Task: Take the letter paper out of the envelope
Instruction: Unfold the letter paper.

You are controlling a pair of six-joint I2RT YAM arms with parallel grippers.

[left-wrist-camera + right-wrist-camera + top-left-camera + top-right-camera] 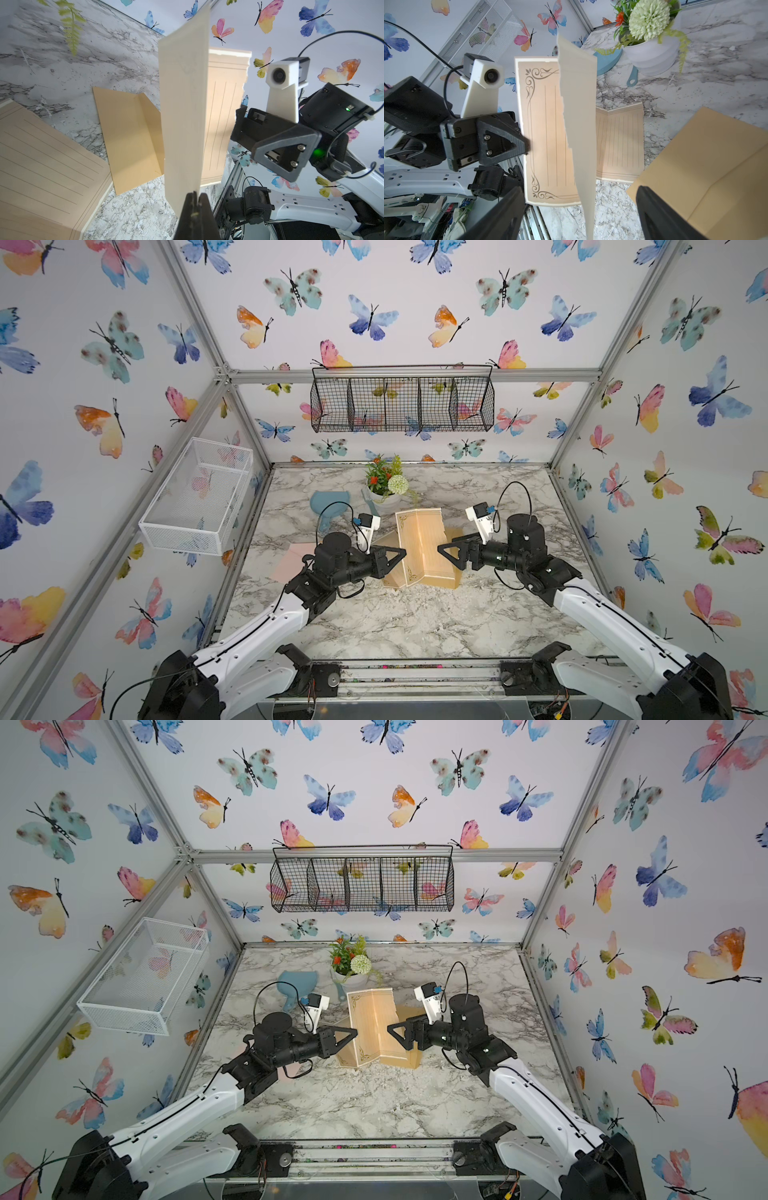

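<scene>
Already out of envelope (128, 137): letter paper (419, 537), held up, part-unfolded. Envelope flat on marble table (374, 614), under and beside paper. Left gripper (194, 197) pinched tight on 1 paper edge. Right gripper (579, 188) jaws wide apart, straddling far edge, gripping nothing. White pot (384, 499) holds flowers (388, 479).

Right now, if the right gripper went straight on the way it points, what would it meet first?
Most likely the letter paper, held up by the left gripper. Its near panel stands right ahead of the open right gripper. The depth between them is unclear.
</scene>
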